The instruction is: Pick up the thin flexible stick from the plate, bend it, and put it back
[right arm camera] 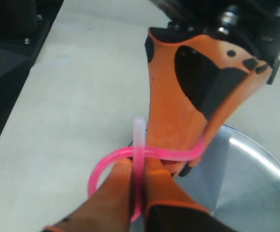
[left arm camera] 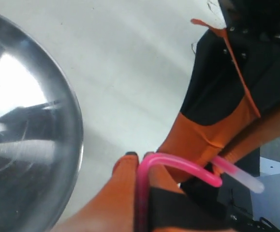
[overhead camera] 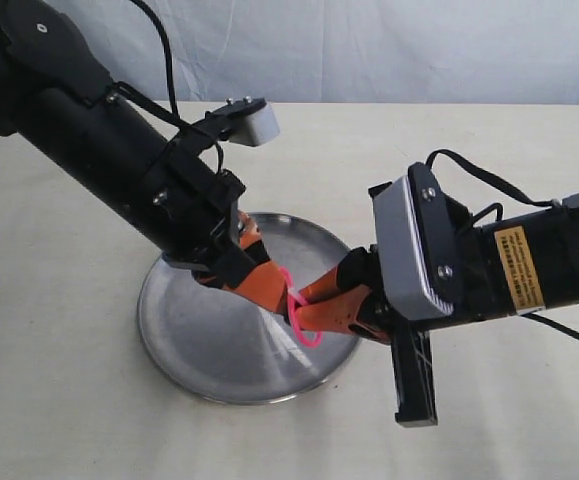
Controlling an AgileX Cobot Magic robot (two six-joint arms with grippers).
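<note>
The bright pink stick point(overhead camera: 300, 318) is curled into a tight loop between both grippers, held above the right part of the steel plate point(overhead camera: 199, 350). My left gripper point(overhead camera: 287, 298) reaches down from the upper left and is shut on one end of the stick point(left arm camera: 142, 188). From the right, my right gripper point(overhead camera: 299, 318) is shut on the other end of the stick point(right arm camera: 138, 169), and a pale translucent tip sticks out past its fingers. The two grippers' orange fingertips nearly touch. In the left wrist view, the plate point(left arm camera: 38, 159) lies off to one side.
The plate rests on a pale tabletop point(overhead camera: 59, 400). A white cloth backdrop point(overhead camera: 389, 50) hangs behind the table. Both black arms crowd the space over the plate, and the right arm's camera bracket point(overhead camera: 414, 375) hangs just past the plate's right rim.
</note>
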